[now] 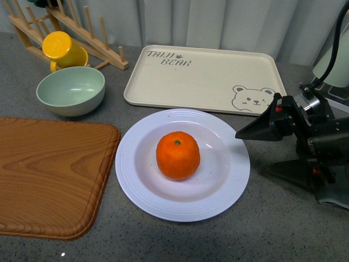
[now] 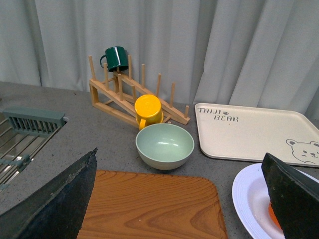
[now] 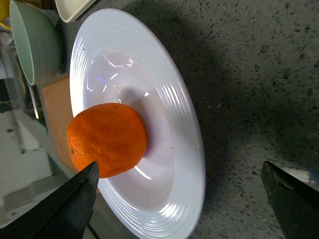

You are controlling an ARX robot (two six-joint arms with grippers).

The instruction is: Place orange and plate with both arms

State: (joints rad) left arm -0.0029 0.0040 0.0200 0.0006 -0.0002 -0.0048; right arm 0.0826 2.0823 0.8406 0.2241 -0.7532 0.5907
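Note:
The orange (image 1: 178, 155) sits in the middle of the white plate (image 1: 229, 180) on the grey counter. My right gripper (image 1: 251, 153) is open and empty at the plate's right edge, its jaws wide apart. In the right wrist view the gripper (image 3: 179, 167) faces the plate's ribbed rim (image 3: 184, 124), with the orange (image 3: 107, 139) beyond it. My left gripper (image 2: 179, 159) is open and empty above the wooden board. It is out of the front view. In its wrist view, part of the plate (image 2: 249, 199) and a sliver of the orange (image 2: 273, 214) show beside one finger.
A beige bear tray (image 1: 207, 76) lies behind the plate. A pale green bowl (image 1: 71, 90), a yellow cup (image 1: 62, 49) and a wooden rack (image 1: 82, 24) stand at the back left. A wooden cutting board (image 1: 49, 174) lies left of the plate. A green mug (image 2: 115, 58) hangs on the rack.

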